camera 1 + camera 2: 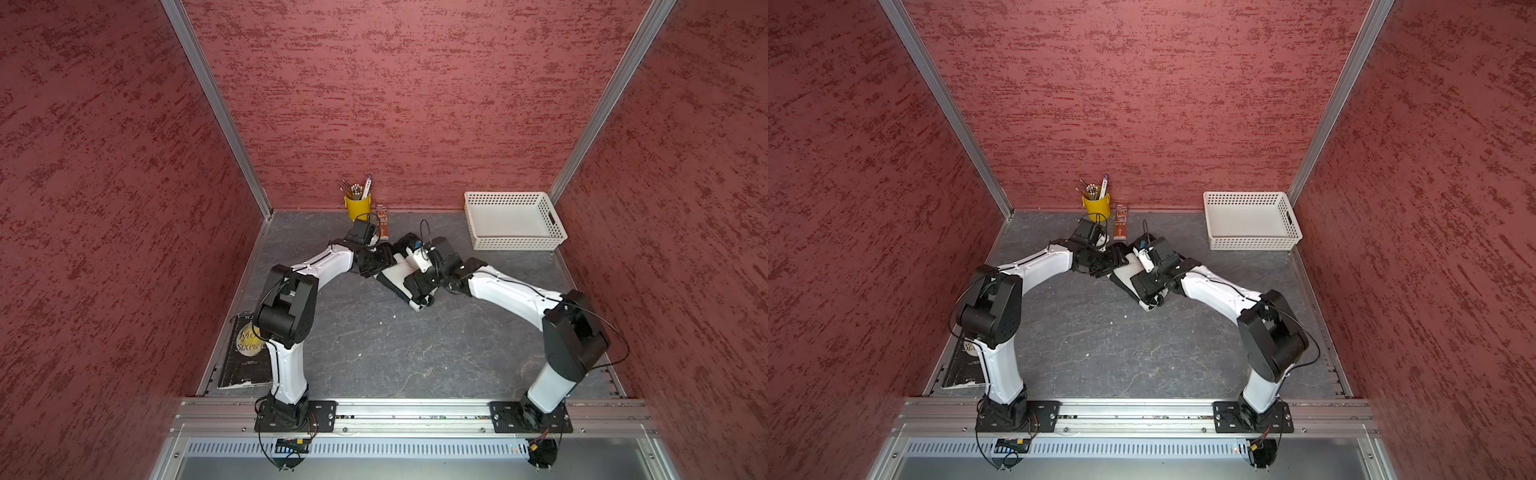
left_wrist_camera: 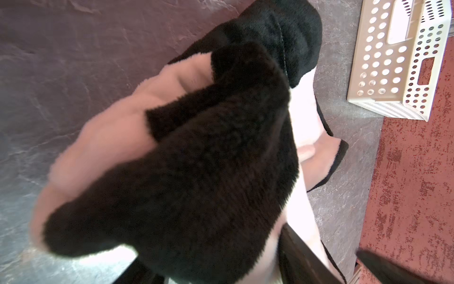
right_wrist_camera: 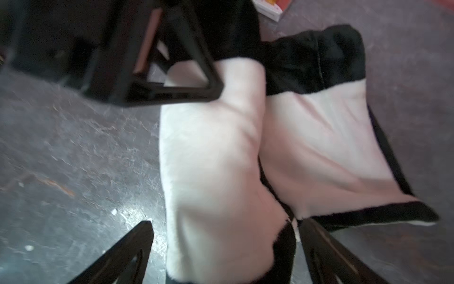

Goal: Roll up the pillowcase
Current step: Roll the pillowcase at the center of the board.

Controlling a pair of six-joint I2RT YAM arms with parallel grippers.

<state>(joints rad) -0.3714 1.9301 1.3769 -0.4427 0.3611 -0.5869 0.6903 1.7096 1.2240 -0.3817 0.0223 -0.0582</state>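
The pillowcase point(image 1: 397, 276) point(image 1: 1124, 275) lies as a narrow black-and-white plush roll on the grey table, mid-back, mostly hidden under both wrists in both top views. My left gripper point(image 1: 376, 261) point(image 2: 221, 263) is at the roll's far end, part open around the thick black-and-white bundle point(image 2: 196, 159), which fills the space between its fingers. My right gripper point(image 1: 420, 293) point(image 3: 227, 236) straddles the near end of the roll point(image 3: 216, 159) with its jaws open; bare table shows between one finger point(image 3: 132, 246) and the cloth. A flat flap of the cloth point(image 3: 326, 147) lies beside the roll.
A white perforated basket point(image 1: 515, 242) point(image 2: 383, 61) stands at the back right. A yellow cup of pens point(image 1: 357, 205) and a small brown box point(image 1: 382, 224) stand at the back wall. A dark book point(image 1: 245, 353) lies at the left edge.
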